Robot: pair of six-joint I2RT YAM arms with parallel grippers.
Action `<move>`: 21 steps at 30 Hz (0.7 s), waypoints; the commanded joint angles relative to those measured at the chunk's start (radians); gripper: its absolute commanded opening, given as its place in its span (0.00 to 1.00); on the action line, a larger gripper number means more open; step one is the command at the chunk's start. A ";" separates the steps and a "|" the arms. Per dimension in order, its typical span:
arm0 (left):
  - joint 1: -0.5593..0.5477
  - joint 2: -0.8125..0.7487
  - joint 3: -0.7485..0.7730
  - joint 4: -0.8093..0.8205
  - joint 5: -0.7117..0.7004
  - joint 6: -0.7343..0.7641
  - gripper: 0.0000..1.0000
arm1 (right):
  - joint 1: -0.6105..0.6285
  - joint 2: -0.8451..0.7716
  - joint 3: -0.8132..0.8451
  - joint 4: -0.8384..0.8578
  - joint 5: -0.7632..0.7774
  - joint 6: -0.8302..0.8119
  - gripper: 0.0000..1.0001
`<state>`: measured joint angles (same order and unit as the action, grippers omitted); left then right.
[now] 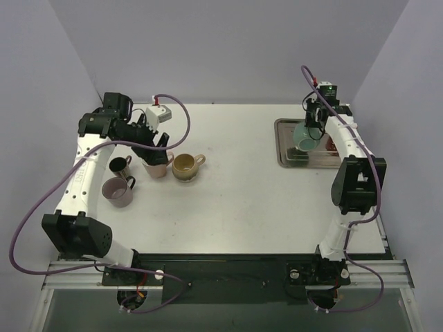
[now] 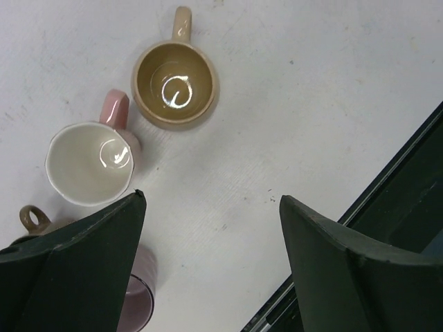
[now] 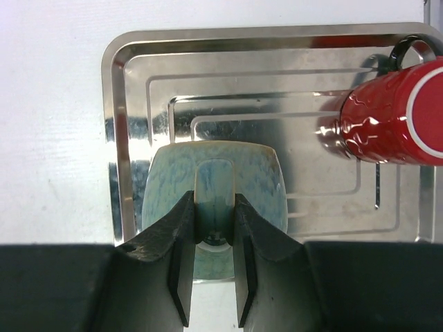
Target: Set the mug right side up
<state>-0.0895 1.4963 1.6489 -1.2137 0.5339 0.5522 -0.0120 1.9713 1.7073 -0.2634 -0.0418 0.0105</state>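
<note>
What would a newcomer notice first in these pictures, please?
Probably the right tool gripping a teal mug by its handle over a metal tray at the far right, where a red mug stands upside down. At the left, the open left tool hangs above four mugs.

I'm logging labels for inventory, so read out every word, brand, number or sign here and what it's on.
No readable text anywhere. The tan mug, pink mug, teal mug, red mug and metal tray all show plain surfaces, with no lettering, logo or number visible.
</note>
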 commanded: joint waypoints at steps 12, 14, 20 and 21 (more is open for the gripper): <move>-0.259 0.162 0.310 -0.050 0.253 -0.040 0.91 | 0.260 -0.593 -0.198 0.079 -0.234 -0.069 0.00; -0.297 0.166 0.331 -0.034 0.285 -0.052 0.92 | 0.308 -0.644 -0.205 0.081 -0.286 -0.047 0.00; -0.328 0.148 0.350 0.062 0.356 -0.133 0.93 | 0.473 -0.756 -0.265 0.121 -0.405 -0.023 0.00; -0.331 0.147 0.350 0.074 0.382 -0.135 0.93 | 0.490 -0.764 -0.265 0.118 -0.402 -0.026 0.00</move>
<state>-0.4126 1.6703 1.9537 -1.2175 0.8181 0.4625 0.4057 1.2617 1.4441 -0.2539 -0.3500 -0.0254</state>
